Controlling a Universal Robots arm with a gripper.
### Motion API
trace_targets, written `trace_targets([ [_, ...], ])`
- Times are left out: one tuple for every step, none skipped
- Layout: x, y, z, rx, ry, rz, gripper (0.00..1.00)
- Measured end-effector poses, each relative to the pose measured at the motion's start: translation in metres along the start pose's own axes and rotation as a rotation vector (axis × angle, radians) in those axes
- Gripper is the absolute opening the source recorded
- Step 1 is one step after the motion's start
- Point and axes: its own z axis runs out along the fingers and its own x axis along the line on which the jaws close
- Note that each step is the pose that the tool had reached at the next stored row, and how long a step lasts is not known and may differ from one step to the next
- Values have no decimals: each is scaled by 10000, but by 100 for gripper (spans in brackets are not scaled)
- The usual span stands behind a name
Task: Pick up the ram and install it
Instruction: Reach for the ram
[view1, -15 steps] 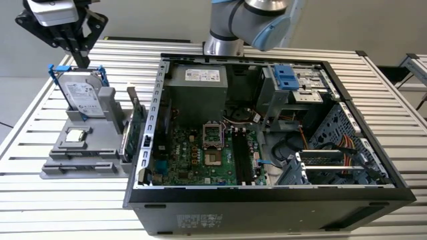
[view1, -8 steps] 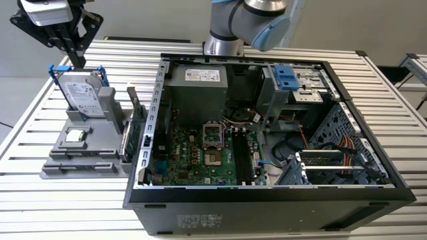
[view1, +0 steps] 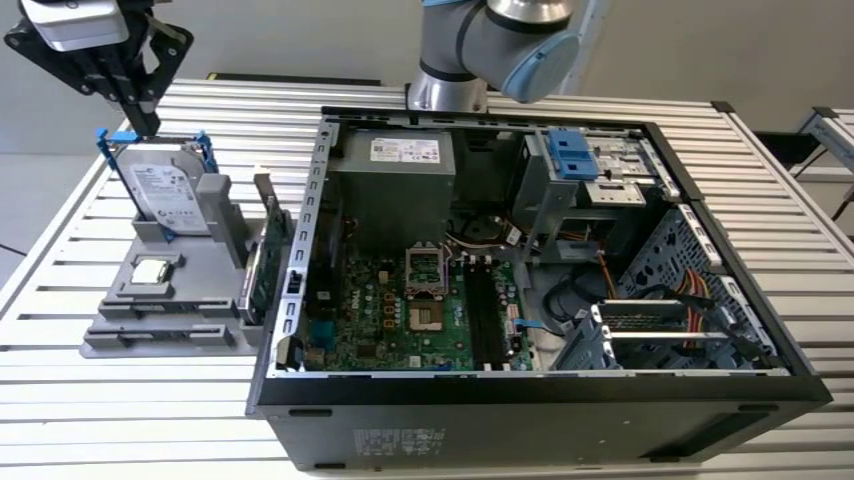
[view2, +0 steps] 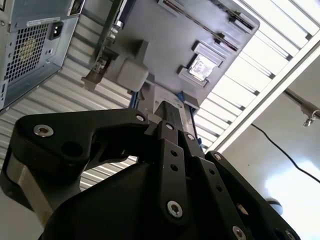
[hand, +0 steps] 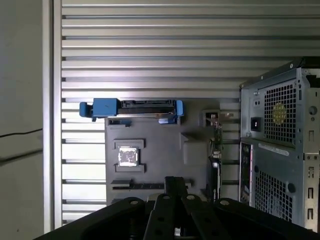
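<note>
The black, angular metal claw (view1: 139, 122) hung clenched on nothing, high over the grey moulded-plastic holder (view1: 107, 345) on the ribbed aluminium tabletop (view1: 80, 400), apparently lined up for a straight descent. The ram (hand: 142, 185) – a thin, dark circuit-board stick – sat seemingly on edge in the holder's narrow slot beneath the claw, probably to offer its flat faces for gripping, apart from the open black steel computer case (view1: 534, 415).
</note>
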Motion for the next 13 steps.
trace_targets([
  [9,0,0,0,1,-3,0],
  [20,0,0,0,2,-6,0],
  [30,0,0,1,2,-9,0],
  [39,0,1,0,2,-11,0],
  [49,-1,1,1,3,-15,0],
  [58,-1,1,0,3,-17,0],
  [67,-1,1,0,4,-20,0],
  [76,-1,1,0,5,-23,0],
  [85,-1,1,1,5,-26,0],
  [94,-1,2,0,5,-29,0],
  [103,-1,2,0,5,-31,0],
  [111,-2,2,0,6,-35,0],
  [119,-2,2,0,7,-38,0],
])
